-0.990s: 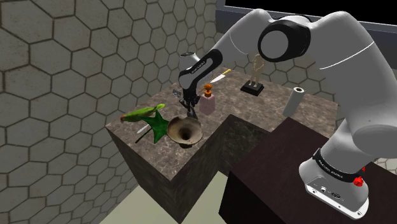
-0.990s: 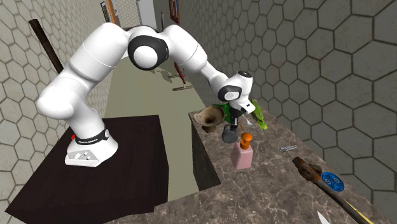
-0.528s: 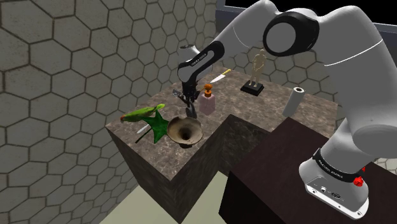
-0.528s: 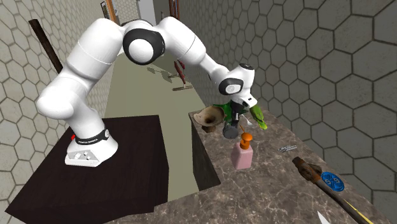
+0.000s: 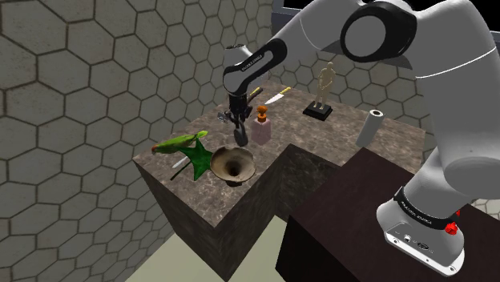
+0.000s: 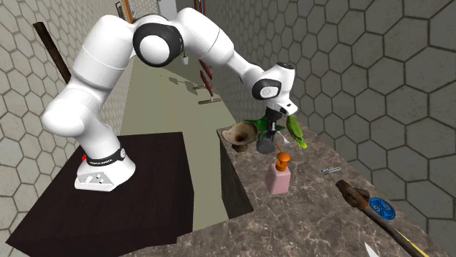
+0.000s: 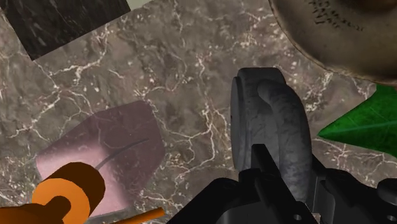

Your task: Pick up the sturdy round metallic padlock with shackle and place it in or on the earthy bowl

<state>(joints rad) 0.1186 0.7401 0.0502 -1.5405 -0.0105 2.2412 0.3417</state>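
Note:
A dark grey round padlock (image 7: pixel 270 121) hangs just above the marbled counter (image 7: pixel 184 83), and my gripper (image 7: pixel 280 175) is shut on it. In the shoulder view the gripper (image 5: pixel 237 126) holds the padlock (image 5: pixel 240 137) a little above and behind the brown bowl (image 5: pixel 232 166). From the second exterior view, the padlock (image 6: pixel 266 144) under the gripper (image 6: pixel 272 131) hangs between the bowl (image 6: pixel 240 134) and a pink soap bottle (image 6: pixel 279 176). The bowl's rim (image 7: pixel 331 28) lies just beyond the padlock.
The pink bottle with an orange pump (image 5: pixel 261 128) stands close beside the gripper. Green leaves (image 5: pixel 192 152) lie next to the bowl. Farther back on the counter are a figurine (image 5: pixel 322 92), a knife (image 5: pixel 272 98) and a white cylinder (image 5: pixel 371 128). A blue disc (image 6: pixel 381 208) lies far off.
The gripper has risen a little with the padlock in it, and the arm's elbow has moved upward. The bowl and bottle have stayed put.

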